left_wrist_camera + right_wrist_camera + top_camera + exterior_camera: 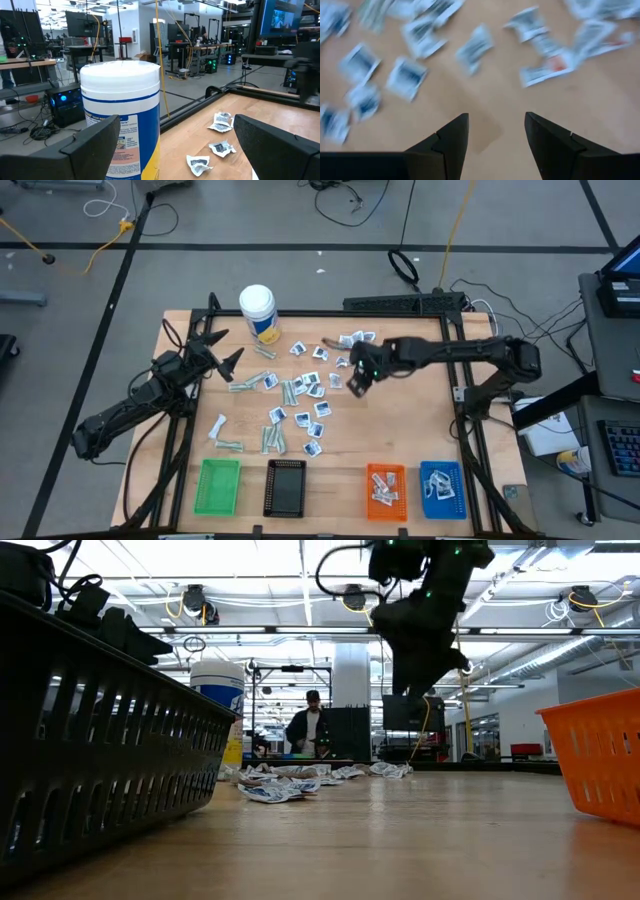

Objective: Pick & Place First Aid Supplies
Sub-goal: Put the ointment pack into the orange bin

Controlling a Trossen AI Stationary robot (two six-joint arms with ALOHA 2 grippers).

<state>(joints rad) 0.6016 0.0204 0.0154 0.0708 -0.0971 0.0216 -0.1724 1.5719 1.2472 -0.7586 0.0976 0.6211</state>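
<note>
Right end effector (356, 385) spread and empty above bare tabletop (400, 430) right of centre, first aid supplies (300, 395) scattered mid-frame, left end effector (222, 350) spread near white bottle (259, 313), upper left.

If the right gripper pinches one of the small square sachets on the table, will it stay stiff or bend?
Probably it bends: the square sachets look crumpled, with curled edges. They seem thin and light, so a sachet may slide on the wooden table when pushed. They lie close together, so the open right gripper above them may catch two at once.
</note>
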